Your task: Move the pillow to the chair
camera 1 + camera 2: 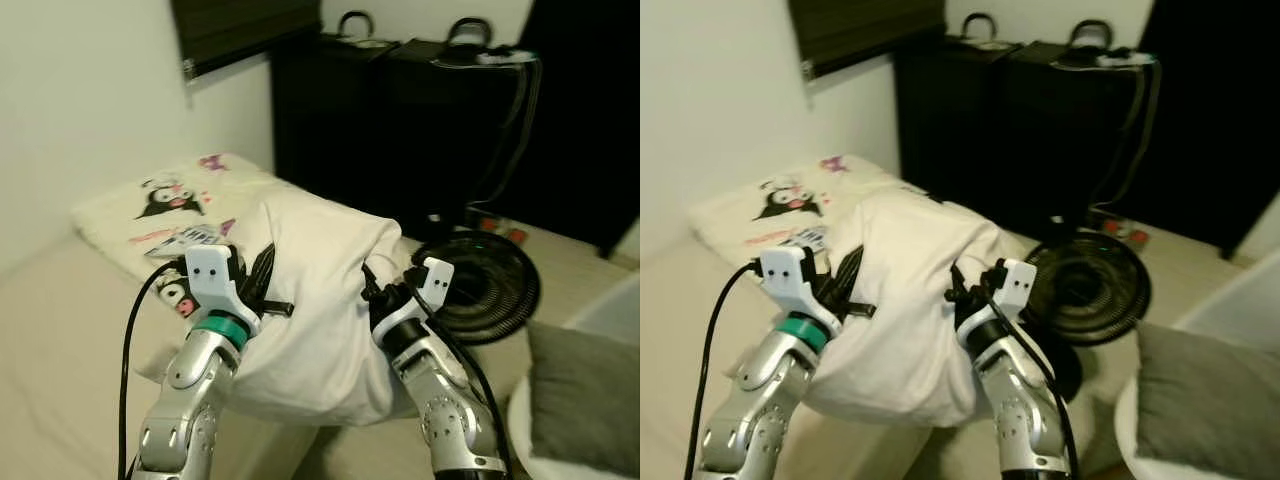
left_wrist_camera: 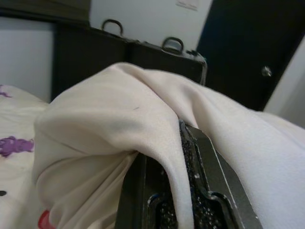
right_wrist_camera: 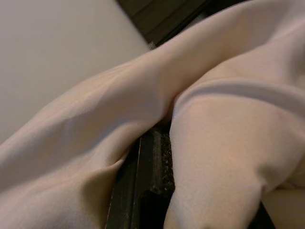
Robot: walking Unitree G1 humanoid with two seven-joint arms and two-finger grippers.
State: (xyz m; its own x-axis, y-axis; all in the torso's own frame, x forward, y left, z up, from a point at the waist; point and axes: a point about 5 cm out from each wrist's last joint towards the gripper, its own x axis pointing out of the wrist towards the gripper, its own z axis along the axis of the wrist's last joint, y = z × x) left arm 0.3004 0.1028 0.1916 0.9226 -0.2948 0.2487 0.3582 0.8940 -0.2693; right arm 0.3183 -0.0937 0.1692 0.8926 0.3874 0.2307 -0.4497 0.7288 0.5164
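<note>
A plain white pillow (image 1: 315, 300) hangs in the air in front of me, over the edge of the bed (image 1: 60, 330), held from both sides. My left gripper (image 1: 272, 298) is shut on its left side, and in the left wrist view the fabric (image 2: 119, 124) is folded down between the black fingers (image 2: 209, 191). On the pillow's right side my right gripper (image 1: 373, 292) is shut as well, with cloth (image 3: 224, 143) bunched over its finger (image 3: 152, 167). The white chair (image 1: 520, 425) with a grey cushion (image 1: 585, 400) shows at the lower right.
A second pillow with a cartoon print (image 1: 170, 205) lies on the bed by the wall. A black round fan (image 1: 490, 280) sits on the floor just right of the held pillow. Black dressers (image 1: 400, 110) with bags on top line the far wall.
</note>
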